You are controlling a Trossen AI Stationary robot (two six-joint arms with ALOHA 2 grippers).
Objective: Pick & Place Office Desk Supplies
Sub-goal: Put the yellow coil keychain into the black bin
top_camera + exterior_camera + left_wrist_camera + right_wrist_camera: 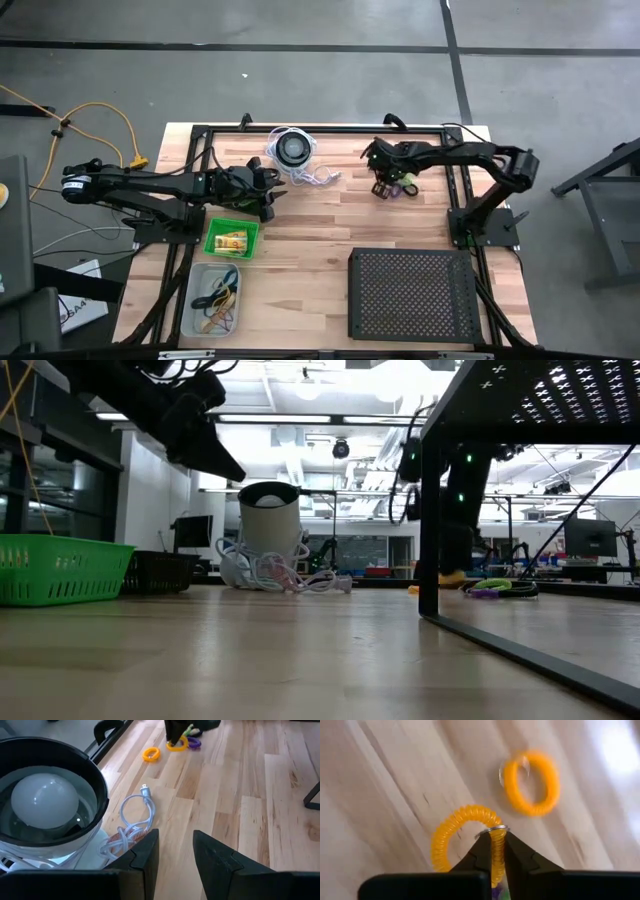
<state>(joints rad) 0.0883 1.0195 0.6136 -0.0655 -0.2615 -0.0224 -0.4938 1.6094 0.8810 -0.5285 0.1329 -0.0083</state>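
Right wrist view: right gripper [492, 851] pinching yellow coiled plastic ring [462, 837] near worktop's far edge | light, springy, likely slippery; grip across coil | left gripper [175, 857] spread, waiting by white-corded black disc [45, 802]

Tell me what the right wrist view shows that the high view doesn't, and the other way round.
Only the right wrist view shows the right claw pinched shut on a yellow coil ring held just above the wood, with a second yellow ring apart from it. Only the high view shows the left claw beside the round black device, the green basket, the clear bin and the perforated tray. Both show the right claw low over the table.
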